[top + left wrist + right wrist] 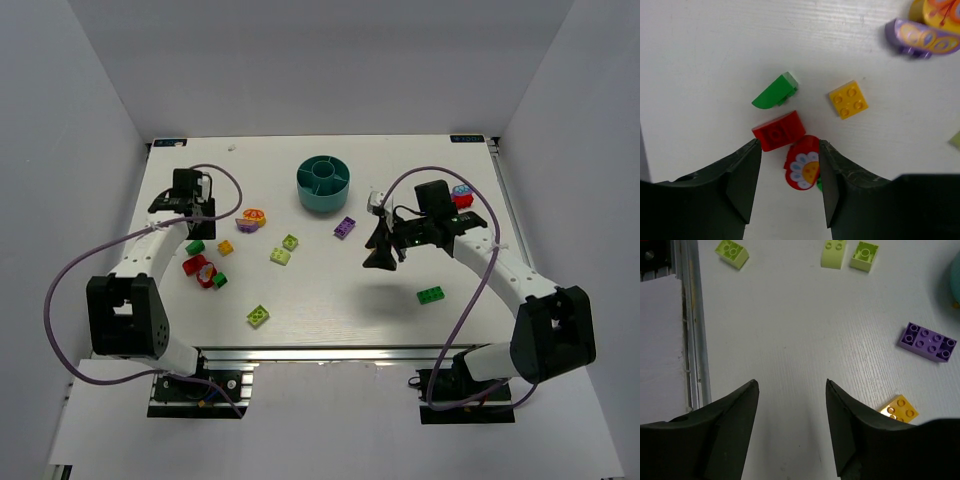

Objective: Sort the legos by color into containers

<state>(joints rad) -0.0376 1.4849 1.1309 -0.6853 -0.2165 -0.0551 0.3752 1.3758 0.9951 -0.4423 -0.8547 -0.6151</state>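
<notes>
Sitting at the far middle of the table [400,330], the teal divided bowl [323,183] is well apart from both arms. The right gripper [792,384] hangs part-open and empty over bare tabletop, with a purple brick [927,342] off to its side. The left gripper [789,146] hovers part-open near a green brick, apparently unclamped. It should probably centre there, clear of the plain red brick [778,131] just beside, before closing
</notes>
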